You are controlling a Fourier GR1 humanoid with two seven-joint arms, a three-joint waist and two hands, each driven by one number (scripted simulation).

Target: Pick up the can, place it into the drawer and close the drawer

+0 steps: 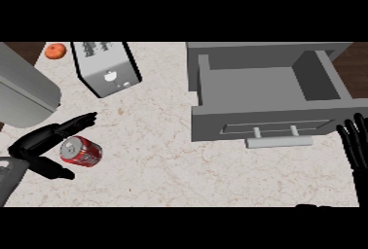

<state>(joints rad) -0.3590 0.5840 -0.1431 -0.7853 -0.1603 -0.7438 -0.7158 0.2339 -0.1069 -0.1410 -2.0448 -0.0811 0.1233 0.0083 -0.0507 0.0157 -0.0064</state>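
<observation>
A red can (81,151) stands upright on the marble counter at the left, its silver top facing up. My left hand (39,146) is around it: the fingers stretch past its upper side, the thumb sits below it, and the palm is just left of it. The fingers are fairly straight and not curled round the can. The grey drawer (327,108) stands pulled open at the right, its inside bare, a light handle (279,141) on its front. My right hand (356,146) rests open at the right edge, fingers up, next to the drawer front.
A white toaster (106,68) stands at the back left, with an orange fruit (56,51) beside it. A large grey rounded object (25,92) fills the left edge. Bare counter lies between the can and the drawer.
</observation>
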